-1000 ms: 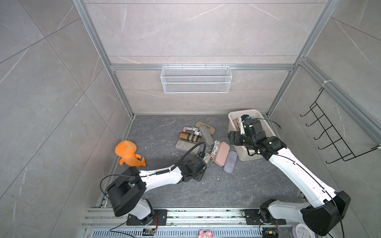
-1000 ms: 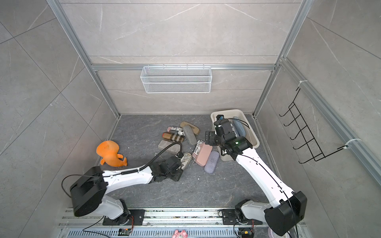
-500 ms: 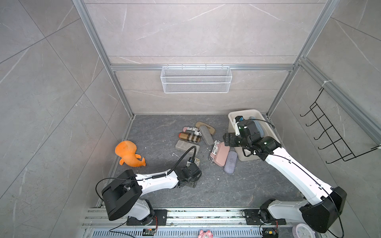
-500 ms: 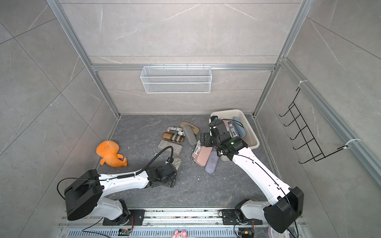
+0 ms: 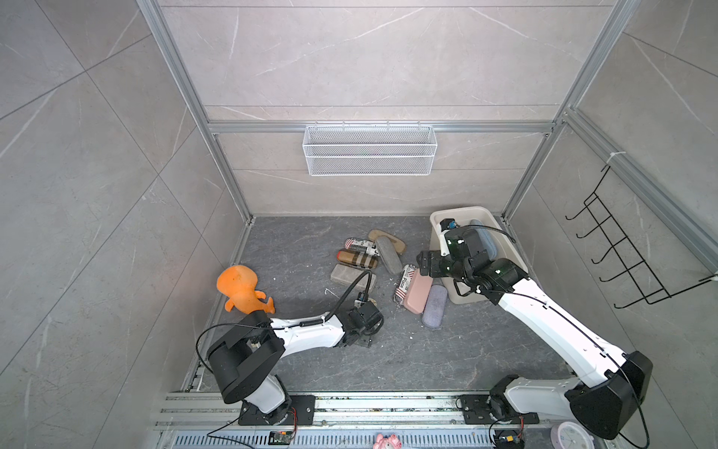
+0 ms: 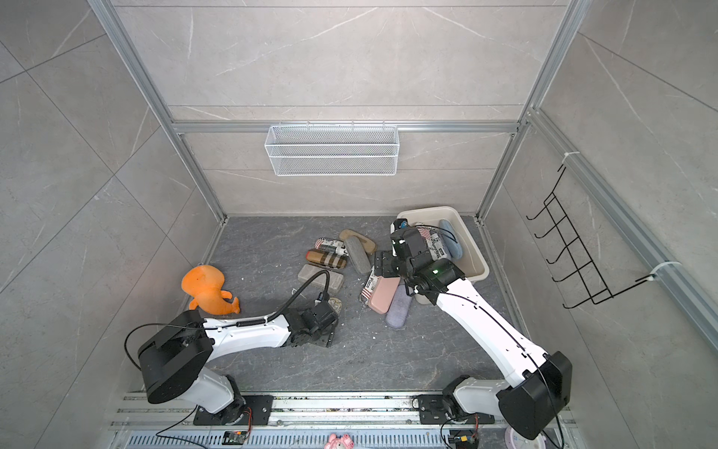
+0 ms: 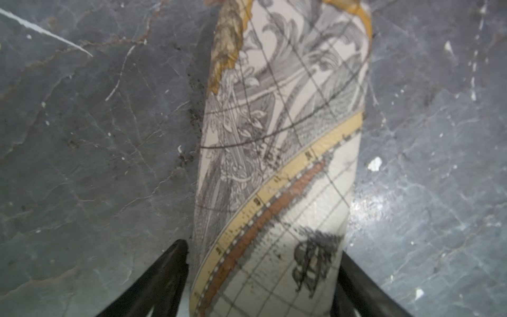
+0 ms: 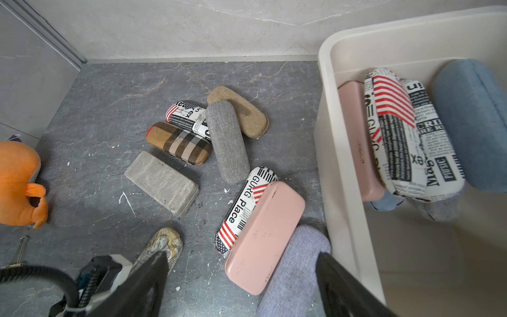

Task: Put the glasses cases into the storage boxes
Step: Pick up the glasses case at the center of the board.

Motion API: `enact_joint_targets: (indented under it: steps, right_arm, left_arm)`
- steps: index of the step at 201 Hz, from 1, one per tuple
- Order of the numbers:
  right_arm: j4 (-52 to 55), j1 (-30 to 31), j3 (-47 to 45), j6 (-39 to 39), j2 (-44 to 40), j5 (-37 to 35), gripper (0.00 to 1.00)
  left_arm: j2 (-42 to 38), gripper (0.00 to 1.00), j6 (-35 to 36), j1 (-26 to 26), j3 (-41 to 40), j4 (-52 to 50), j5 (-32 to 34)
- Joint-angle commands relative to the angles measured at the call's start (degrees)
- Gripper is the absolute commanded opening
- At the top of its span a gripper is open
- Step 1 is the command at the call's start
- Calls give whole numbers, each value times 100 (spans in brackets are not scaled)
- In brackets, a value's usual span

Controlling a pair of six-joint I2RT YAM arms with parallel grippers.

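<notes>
- Floor count: nine cases. Eight loose: two newsprint, one plaid, one tan, one grey fabric, one grey slab, one pink, one lilac.
- Ninth, the map-print case, lies between my left gripper fingers, both tips at its sides (clamped or not, I cannot tell).
- My right gripper hangs spread wide, empty, over the pink and lilac cases beside the tub.
- Tub holds at least four cases, with bare floor toward its near end.

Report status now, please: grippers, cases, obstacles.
Left gripper straddles map-print case, grip unconfirmed. Right gripper open, empty, above pink case. Tub partly filled.
</notes>
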State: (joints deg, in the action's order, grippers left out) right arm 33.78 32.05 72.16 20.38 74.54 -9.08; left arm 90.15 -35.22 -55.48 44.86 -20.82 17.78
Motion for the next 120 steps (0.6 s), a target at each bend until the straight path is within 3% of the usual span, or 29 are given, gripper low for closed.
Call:
enact_joint_targets:
  steps: [1, 21, 51, 86, 101, 120]
  right_arm:
    - [-41, 120, -73, 146, 62, 124, 83]
    - [-99, 237, -130, 248, 29, 216, 81]
    - [-310, 464, -197, 526, 54, 756, 79]
    - [-1129, 827, -270, 1135, 305, 1830, 81]
    - [-1357, 1058, -148, 1175, 513, 1998, 84]
    - [-1384, 1354, 163, 1101, 788, 1962, 88]
  left_arm:
    - [204, 62, -107, 29, 180, -20, -48]
    - [5, 44, -117, 11, 165, -12, -42]
    - [-1183, 44, 45, 2, 49, 76, 101]
    - [-2821, 48, 389, 48, -605, 1298, 627]
    - [-3197, 48, 467, 238, -899, 1932, 702]
    - [-3408, 48, 386, 708, -1129, 2469, 307]
